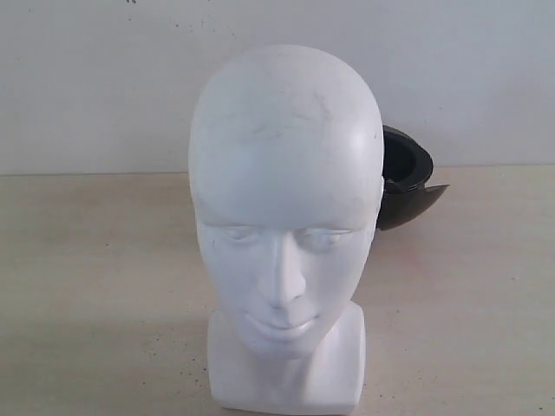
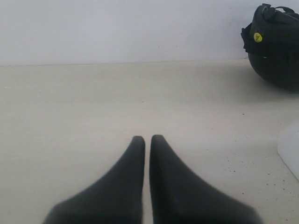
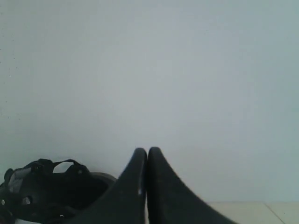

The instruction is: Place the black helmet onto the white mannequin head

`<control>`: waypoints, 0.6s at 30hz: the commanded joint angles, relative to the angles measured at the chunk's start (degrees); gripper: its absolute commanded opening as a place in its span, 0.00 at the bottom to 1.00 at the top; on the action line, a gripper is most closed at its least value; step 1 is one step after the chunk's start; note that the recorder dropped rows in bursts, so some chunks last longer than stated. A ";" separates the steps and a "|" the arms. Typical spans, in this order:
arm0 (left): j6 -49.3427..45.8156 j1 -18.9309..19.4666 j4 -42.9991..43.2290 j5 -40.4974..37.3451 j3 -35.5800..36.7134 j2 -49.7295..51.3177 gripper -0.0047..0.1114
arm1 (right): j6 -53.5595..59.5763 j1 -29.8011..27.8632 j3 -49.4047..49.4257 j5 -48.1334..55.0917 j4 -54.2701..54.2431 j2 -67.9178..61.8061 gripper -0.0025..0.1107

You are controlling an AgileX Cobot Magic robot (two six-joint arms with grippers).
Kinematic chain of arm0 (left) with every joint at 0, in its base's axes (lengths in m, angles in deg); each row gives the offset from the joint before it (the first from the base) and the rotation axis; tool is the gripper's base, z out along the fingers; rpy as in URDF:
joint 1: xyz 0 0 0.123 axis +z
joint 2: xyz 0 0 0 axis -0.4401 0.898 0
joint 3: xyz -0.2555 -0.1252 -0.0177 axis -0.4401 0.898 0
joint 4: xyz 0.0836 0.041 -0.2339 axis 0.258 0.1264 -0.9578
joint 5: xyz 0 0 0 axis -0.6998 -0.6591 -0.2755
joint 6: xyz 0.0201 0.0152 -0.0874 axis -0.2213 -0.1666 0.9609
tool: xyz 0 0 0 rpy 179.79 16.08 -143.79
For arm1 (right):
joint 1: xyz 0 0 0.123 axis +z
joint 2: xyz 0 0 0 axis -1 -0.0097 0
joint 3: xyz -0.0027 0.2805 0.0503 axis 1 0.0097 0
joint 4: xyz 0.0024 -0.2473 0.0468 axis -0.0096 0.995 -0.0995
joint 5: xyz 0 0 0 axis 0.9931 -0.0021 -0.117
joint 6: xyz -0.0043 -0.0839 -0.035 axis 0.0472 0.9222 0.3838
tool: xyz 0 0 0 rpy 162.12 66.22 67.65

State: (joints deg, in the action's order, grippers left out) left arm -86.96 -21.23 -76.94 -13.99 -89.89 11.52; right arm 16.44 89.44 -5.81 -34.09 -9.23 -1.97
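Black and pressed together, the left pincer hangs low over the desk and pinches nothing. The white mannequin head stands near, in the middle, uncovered. The black helmet lies farther back, to its right. The right pincer is pressed together too, empty. It seems the whole task is left.

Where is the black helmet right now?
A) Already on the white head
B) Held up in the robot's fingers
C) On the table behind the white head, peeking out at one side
C: the black helmet rests on the table behind the white mannequin head, which is bare on top and hides part of it.
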 commanded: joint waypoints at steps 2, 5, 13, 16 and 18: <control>0.51 0.19 -0.56 -0.07 0.23 -0.17 0.08 | 3.96 -0.06 -12.01 14.27 0.45 -11.96 0.02; 0.51 0.19 -0.56 -0.07 0.23 -0.17 0.08 | 5.86 -0.06 -17.61 20.92 0.45 -19.85 0.02; 0.51 0.19 -0.56 -0.07 0.23 -0.17 0.08 | 5.49 -0.06 -19.49 14.40 0.06 -29.68 0.02; 0.51 0.19 -0.56 -0.07 0.23 -0.17 0.08 | 4.85 -0.06 -19.49 13.24 0.06 -30.16 0.02; 0.51 0.19 -0.56 -0.07 0.23 -0.17 0.08 | 4.85 -0.06 -19.49 13.10 0.06 -30.16 0.02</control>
State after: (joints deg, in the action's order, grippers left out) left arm -86.96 -21.23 -76.94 -13.99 -89.89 11.52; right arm 21.57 89.44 -24.80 -19.77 -9.10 -31.98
